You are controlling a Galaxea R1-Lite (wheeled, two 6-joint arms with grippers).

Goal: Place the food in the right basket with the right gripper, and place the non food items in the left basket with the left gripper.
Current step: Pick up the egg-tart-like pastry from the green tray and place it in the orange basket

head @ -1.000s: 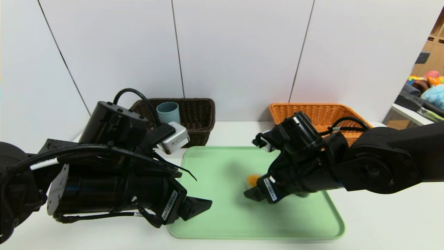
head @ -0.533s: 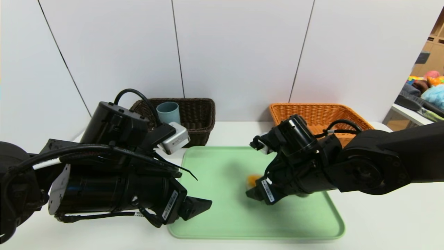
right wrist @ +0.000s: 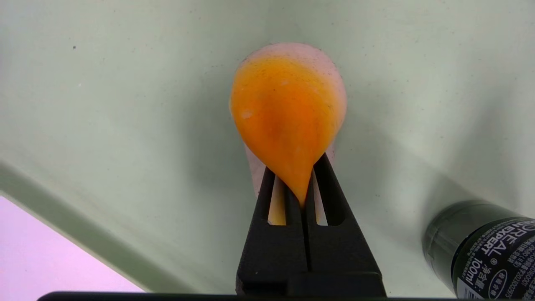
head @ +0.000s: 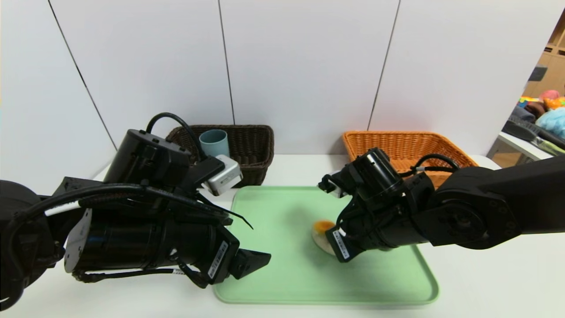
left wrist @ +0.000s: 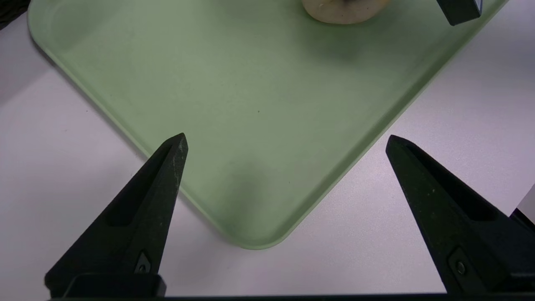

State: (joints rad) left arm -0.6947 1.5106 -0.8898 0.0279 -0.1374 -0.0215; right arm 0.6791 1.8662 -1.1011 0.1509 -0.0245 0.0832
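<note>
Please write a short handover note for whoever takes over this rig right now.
Right claw: shut on the fried egg, low over the green tray.
Left claw: open, holding nothing, over the tray's near left corner.
Things: a dark bottle lies on the tray beside the egg. A blue cup stands in the brown basket. No food can be seen in the orange basket.
Done: cup sorted; egg gripped.
Left: carry the egg to the orange basket with the right claw; move the bottle to the brown basket with the left claw.

We seem to be in a lab. Bare white wall panels (head: 304, 66) back our white tabletop (head: 485, 282). Clutter fills a side shelf (head: 536, 141).
</note>
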